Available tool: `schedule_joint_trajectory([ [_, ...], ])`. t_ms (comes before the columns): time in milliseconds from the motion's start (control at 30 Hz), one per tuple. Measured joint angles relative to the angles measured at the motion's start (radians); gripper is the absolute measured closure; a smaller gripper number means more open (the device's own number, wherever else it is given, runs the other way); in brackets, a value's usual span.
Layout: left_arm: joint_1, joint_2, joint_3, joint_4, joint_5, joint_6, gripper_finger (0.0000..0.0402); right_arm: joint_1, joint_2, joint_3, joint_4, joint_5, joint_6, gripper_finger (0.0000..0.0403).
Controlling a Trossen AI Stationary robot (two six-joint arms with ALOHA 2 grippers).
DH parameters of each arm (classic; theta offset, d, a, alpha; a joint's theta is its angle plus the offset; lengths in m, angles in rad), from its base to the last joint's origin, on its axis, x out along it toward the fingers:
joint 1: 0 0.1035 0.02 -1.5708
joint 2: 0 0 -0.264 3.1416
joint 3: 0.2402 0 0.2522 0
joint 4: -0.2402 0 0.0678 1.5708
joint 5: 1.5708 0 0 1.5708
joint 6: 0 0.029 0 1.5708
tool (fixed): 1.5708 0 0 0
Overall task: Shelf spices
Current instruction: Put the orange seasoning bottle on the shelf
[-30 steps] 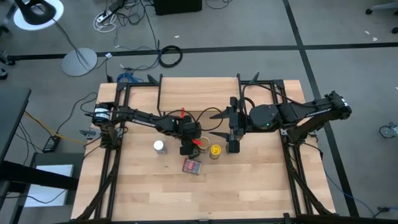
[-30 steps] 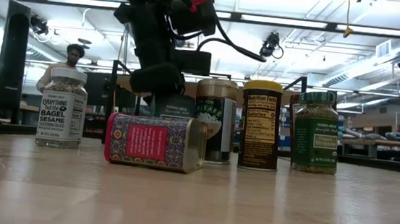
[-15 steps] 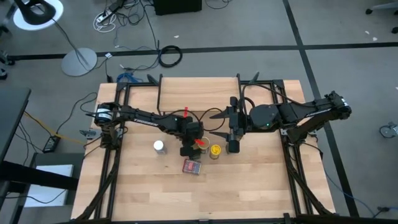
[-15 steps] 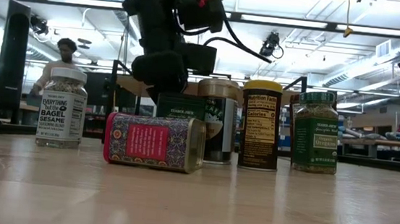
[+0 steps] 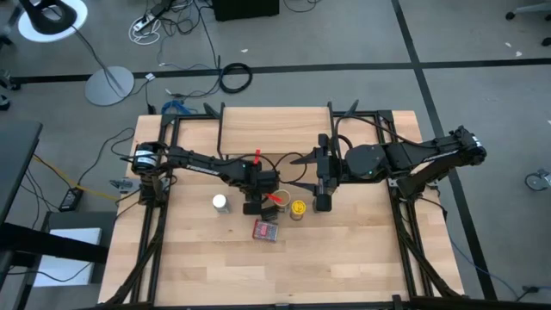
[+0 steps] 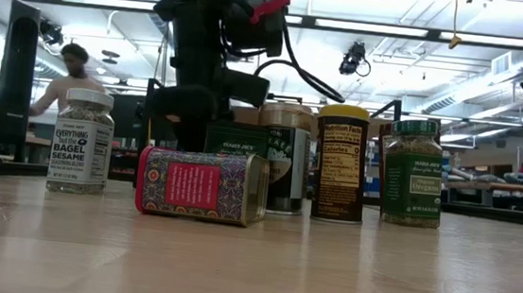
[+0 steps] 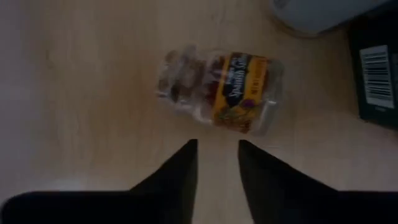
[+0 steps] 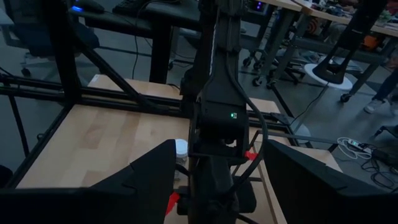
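Observation:
My left gripper (image 7: 217,149) points down over the table's middle (image 5: 252,207), open by a narrow gap with nothing in it. Just ahead of its fingertips a small clear jar (image 7: 217,93) lies on its side on the wood, untouched. In the low view a white-lidded jar (image 6: 82,140), a red tin (image 6: 203,186) on its side, a dark tin (image 6: 236,140), a brown canister (image 6: 284,158), a yellow-lidded jar (image 6: 340,163) and a green jar (image 6: 413,172) stand in a row. The shelf (image 5: 275,129) stands at the table's far side. My right gripper (image 5: 297,172) hangs open high above the table.
Black frame rails (image 5: 159,215) run along the table's left and right sides. Bare wood (image 5: 275,271) lies between the red tin and the near edge. A person (image 6: 68,77) moves in the room behind the table.
My left gripper has tipped and swung a little toward the table's left edge, so the dark tin behind the red tin now shows more clearly in the low view. The dark tin has shifted a little to the right and the brown canister beside it has turned; the other jars and tins have stayed where they were.

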Motion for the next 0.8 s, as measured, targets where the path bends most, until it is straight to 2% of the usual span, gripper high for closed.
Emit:
schedule_joint_trajectory([
  [133, 0.0, -0.001, 0.012, -0.033, -0.009, 0.007, 0.0225, 0.0, 0.0, 0.0, 0.0, 0.0, 0.0, 0.016],
  [267, 0.0, -0.003, 0.041, -0.05, -0.015, -0.005, 0.0196, 0.0, 0.0, 0.0, -0.004, 0.0, 0.0, 0.016],
  [433, 0.004, -0.004, 0.069, -0.018, -0.029, 0.018, 0.0188, 0.0, 0.0, 0.0, -0.01, 0.0, -0.01, 0.016],
  [667, 0.017, -0.004, 0.069, 0.013, 0.023, 0.101, 0.0186, 0.0, 0.0, 0.0, -0.027, 0.0, -0.01, 0.016],
  [800, 0.017, -0.004, 0.071, 0.009, 0.024, 0.127, 0.0166, 0.0, 0.0, 0.0, -0.027, 0.0, -0.01, 0.016],
])
